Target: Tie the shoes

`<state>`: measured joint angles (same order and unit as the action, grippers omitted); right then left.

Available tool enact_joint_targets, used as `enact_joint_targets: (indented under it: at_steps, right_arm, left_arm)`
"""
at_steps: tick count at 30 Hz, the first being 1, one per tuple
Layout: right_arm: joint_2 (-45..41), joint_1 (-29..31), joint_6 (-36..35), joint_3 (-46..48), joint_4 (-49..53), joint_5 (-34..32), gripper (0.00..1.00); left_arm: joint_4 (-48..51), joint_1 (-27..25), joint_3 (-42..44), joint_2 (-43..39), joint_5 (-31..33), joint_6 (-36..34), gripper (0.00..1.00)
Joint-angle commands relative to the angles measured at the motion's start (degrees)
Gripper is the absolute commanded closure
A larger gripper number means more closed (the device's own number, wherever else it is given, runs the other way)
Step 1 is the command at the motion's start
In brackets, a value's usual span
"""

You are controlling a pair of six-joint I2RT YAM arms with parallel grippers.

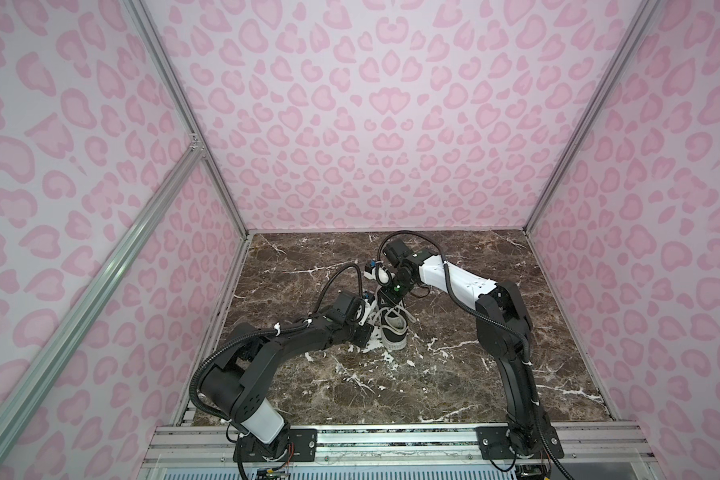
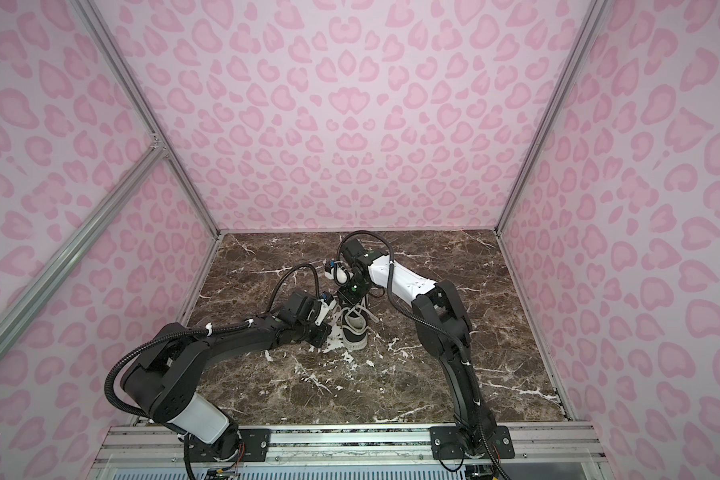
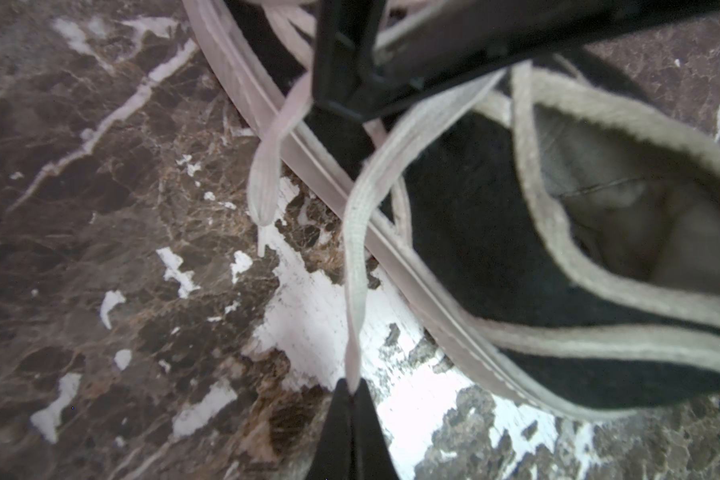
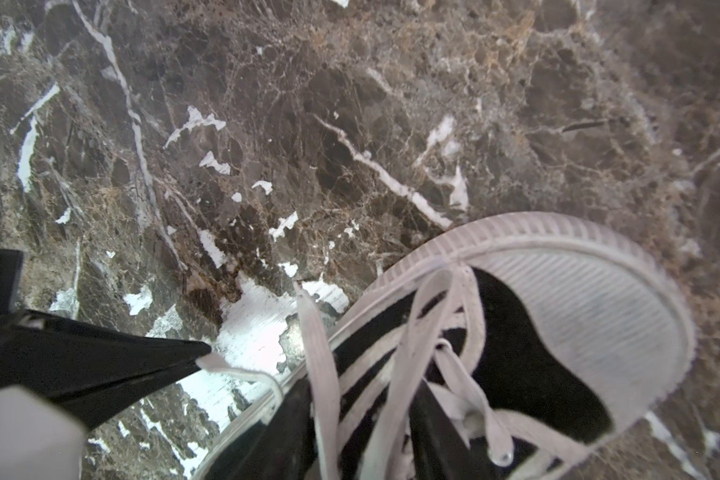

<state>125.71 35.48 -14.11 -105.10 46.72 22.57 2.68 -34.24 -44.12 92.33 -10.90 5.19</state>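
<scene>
1. Locate the shoe. It stands on its sole near the middle of the tabletop, between the two arms.
2. Check the left tool. It is clenched on the tip of one lace, low over the tabletop and just beside the shoe's side.
3. Check the right tool. It sits over the lacing, touching or very near the strands. It is partly open and not yet grasping a strand.
4. The step in hand appears to be securing the second lace for the first crossing. Hold the left grip with light tension only, because a hard pull is likely to slide or tip the shoe.
5. Bring the right tool onto a single strand. The free end hangs over the sole. Avoid catching the crossed rows on the tongue.
6. Count the items:
   - one shoe
   - two lace ends, one pinched and one free
   - two tools
</scene>
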Motion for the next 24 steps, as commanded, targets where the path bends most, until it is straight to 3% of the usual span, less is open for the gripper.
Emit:
enact_joint_targets:
  at_steps: [1, 16, 24]
  right_arm:
    - [0.6, -0.2, 1.0, 0.4, -0.8, 1.3, 0.65]
    - [-1.6, -2.4, 5.4, 4.0, -5.2, 6.7, 0.99]
    - [-7.8, -6.0, 14.0, 14.4, -18.1, 15.1, 1.00]
  left_arm:
    - [-0.8, 0.0, -0.2, -0.6, 0.2, 0.5, 0.96]
    - [0.0, 0.0, -1.1, -0.2, 0.5, 1.2, 0.96]
    - [0.4, 1.0, -4.6, 3.2, -2.0, 1.8, 0.96]
